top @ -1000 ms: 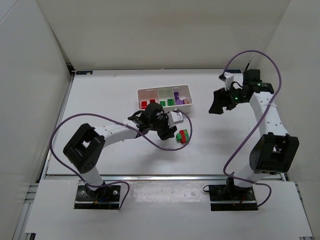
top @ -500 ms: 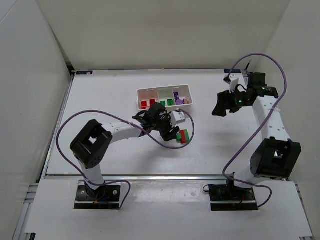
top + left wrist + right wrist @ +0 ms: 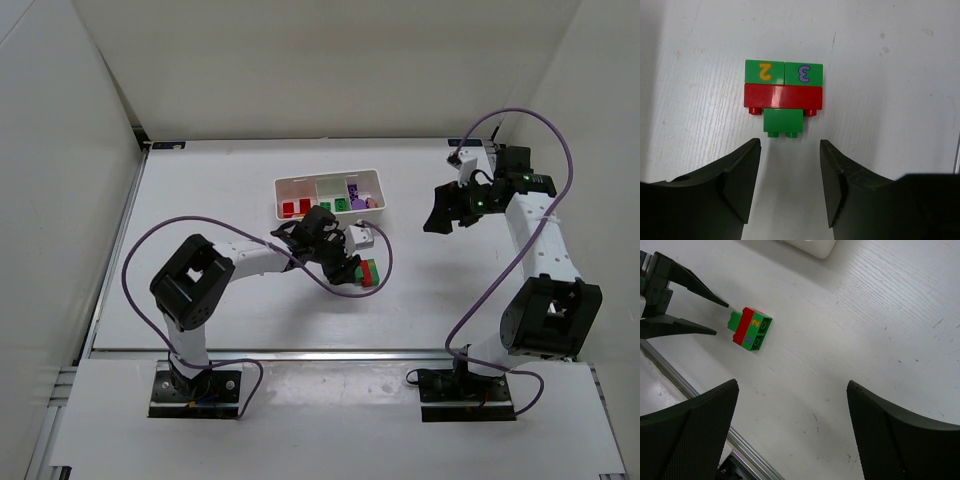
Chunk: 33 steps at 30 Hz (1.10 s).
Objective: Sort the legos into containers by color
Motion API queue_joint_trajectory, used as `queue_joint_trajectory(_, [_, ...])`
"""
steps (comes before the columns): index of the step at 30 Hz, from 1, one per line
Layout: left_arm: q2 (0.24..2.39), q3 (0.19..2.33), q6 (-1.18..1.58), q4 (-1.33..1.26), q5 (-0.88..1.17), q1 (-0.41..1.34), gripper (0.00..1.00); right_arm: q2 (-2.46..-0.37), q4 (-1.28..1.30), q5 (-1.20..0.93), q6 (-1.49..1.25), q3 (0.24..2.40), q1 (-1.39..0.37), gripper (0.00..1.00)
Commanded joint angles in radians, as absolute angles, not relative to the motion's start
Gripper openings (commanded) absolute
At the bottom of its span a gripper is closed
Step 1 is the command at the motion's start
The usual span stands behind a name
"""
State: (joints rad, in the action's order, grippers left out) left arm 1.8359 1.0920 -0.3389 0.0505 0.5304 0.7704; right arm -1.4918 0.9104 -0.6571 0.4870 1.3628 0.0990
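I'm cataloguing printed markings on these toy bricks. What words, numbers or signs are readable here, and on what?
"2", in yellow, on a green brick that sits against the red brick.
"3", in purple, on the neighbouring green brick, upside down in the left wrist view.
Nothing else is readable; inside the tray, any marks are too small to tell.

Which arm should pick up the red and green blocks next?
Probably the left. The left gripper sits open just before the red-and-green brick stack, lined up with it. The right gripper hangs well away.
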Motion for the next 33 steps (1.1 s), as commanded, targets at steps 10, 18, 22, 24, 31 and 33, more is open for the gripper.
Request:
queue_joint_trajectory(10, [1.887, 1.183, -0.377, 0.094, 0.594, 0.787, 0.66, -1.476, 0.896, -0.675, 0.486, 1.355, 0.123, 0.92])
queue_joint_trajectory(18, [1.928, 1.218, -0.382, 0.103, 0.594, 0.788, 0.65, -1.477, 0.896, -0.687, 0.485, 1.35, 0.146, 0.91])
queue_joint_trajectory(22, [1.945, 1.232, -0.385, 0.107, 0.597, 0.788, 0.64, -1.468, 0.897, -0.69, 0.482, 1.336, 0.153, 0.91])
queue_joint_trajectory(24, [1.948, 1.238, -0.387, 0.112, 0.6, 0.79, 0.63, -1.465, 0.897, -0.692, 0.482, 1.33, 0.155, 0.91])
queue_joint_trajectory(31, [1.974, 1.261, -0.38, 0.124, 0.598, 0.788, 0.49, -1.462, 0.894, -0.695, 0.482, 1.319, 0.161, 0.91])
queue_joint_trajectory(33, [1.98, 1.262, -0.376, 0.124, 0.595, 0.788, 0.45, -1.462, 0.894, -0.701, 0.476, 1.316, 0.163, 0.9])
